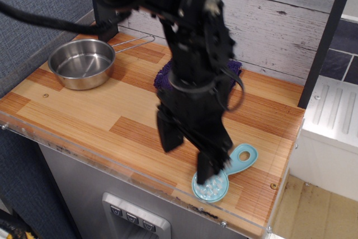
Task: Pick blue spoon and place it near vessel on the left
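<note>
The blue spoon (240, 159) lies flat near the front right edge of the wooden table, its round studded head (212, 187) toward the front and its handle pointing back right. My gripper (187, 152) is open and hangs low just left of the spoon. Its right finger (207, 165) covers part of the spoon where head meets handle; its left finger (168, 136) stands over bare wood. The vessel (81, 62), a shiny steel bowl with a thin wire handle (133, 41), sits at the far left back, far from the gripper.
A purple cloth (232, 70) lies at the back middle, mostly hidden behind my arm; the green toy piece is hidden. A grey plank wall runs along the back. The table's front edge (112, 163) has a clear plastic lip. A dark post (321, 43) stands at the right.
</note>
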Robot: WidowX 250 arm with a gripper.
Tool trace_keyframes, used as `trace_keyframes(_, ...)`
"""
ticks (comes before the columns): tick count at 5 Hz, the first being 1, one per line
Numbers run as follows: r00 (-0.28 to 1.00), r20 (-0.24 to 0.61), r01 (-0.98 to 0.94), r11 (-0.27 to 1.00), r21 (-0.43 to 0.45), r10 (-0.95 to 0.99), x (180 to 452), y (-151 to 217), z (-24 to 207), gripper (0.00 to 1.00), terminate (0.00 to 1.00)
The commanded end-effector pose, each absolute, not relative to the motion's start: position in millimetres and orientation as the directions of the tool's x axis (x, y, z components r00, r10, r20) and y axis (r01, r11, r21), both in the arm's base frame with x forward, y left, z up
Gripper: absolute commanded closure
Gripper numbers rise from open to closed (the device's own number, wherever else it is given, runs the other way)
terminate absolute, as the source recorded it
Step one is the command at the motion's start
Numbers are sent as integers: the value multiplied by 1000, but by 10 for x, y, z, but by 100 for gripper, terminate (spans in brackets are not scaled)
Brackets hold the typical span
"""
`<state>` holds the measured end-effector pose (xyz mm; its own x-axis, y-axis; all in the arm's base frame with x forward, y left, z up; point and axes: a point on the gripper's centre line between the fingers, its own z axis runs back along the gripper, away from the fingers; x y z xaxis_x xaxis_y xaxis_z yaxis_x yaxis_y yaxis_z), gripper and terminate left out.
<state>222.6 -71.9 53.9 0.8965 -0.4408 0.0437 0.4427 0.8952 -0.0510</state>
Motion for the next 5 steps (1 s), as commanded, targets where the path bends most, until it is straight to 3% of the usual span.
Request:
trace_keyframes(1,874,48,486,872,-63,-484,2212,-816,383,0,0)
trace_keyframes(5,856,56,517,854,-54,-515,2364,-1076,216,0,0)
